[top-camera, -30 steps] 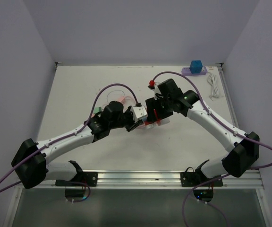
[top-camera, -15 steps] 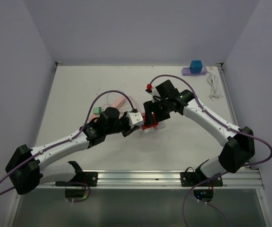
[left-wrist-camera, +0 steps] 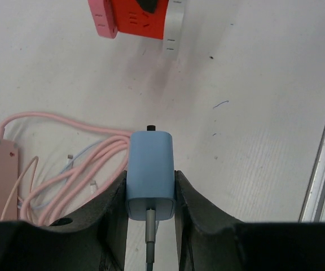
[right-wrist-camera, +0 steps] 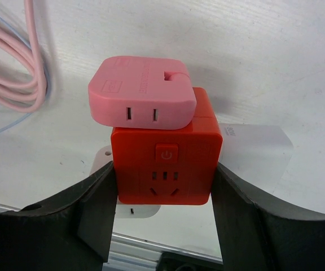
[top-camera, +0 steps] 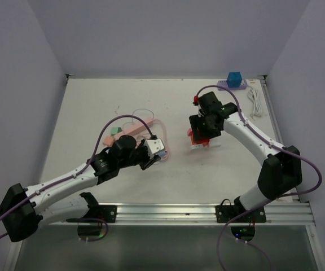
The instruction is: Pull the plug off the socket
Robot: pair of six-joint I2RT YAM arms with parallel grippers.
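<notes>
Top external view: a second ago the two grippers met at the middle of the surface (top-camera: 95, 107), with the plug and the socket together. Now they are well apart. The left gripper (top-camera: 154, 152) has drawn back to the left, and the right gripper (top-camera: 199, 139) has gone to the right and a little farther from the bases.

The left gripper is closed on the light blue plug (left-wrist-camera: 150, 164), one finger on each flat side. The right gripper is closed on the red socket (right-wrist-camera: 162, 164), which has a pink adapter (right-wrist-camera: 143, 101) on its top.

In the top view the plug is small and partly covered by the fingers. In the left wrist view its prongs cannot be made out; only a small dark tip shows at the front end. Its wire leaves the rear and is cut off at the lower edge, and the socket is cut off at the upper edge.

The long axis of the plug runs along the fingers, and the front end points away from the wrist, toward the socket. It is just beside the loops of the pink cable (left-wrist-camera: 83, 164), left of the middle of the surface.
</notes>
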